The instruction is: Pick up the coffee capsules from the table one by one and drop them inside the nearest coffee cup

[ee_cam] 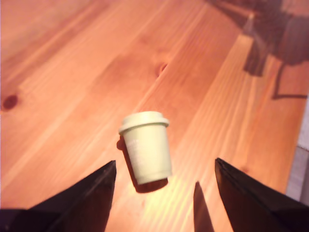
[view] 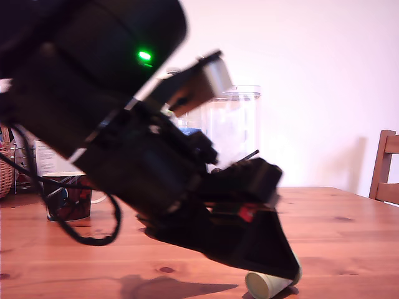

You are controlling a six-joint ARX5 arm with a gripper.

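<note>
Capsule: one pale green capsule [ee_cam: 145, 147] lies on its side on the tabletop [ee_cam: 72, 72], flanged rim pointing away from the wrist camera; in the exterior view it [view: 267, 284] shows at the bottom edge, partly under the arm's black tip.
Pincer: the pincer [ee_cam: 164, 181] is spread wide, its two dark fingers [ee_cam: 89, 198] on either side of the capsule with bare wood showing between each finger and the capsule; nothing is pinched.
Height: the arm is pitched steeply down and the fingertips look close to the tabletop, though whether they touch it cannot be told.
Cup: the cup [view: 68, 196] stands on the tabletop at the exterior view's left, well apart from the capsule and partly hidden behind the arm and a loop of cable [view: 93, 230].
Cup contents: its inside is not visible, so whether any capsule is already in it cannot be told.
Other things: a clear canister [view: 234, 134] stands behind the arm; a chair [view: 386, 168] sits at the exterior view's right edge.
Progress: this capsule is not yet grasped; judging by the pose, the arm is lined up for the pick.
Left to do: close on the capsule, lift it, carry it across to the cup and drop it in; no other capsule is in sight.
</note>
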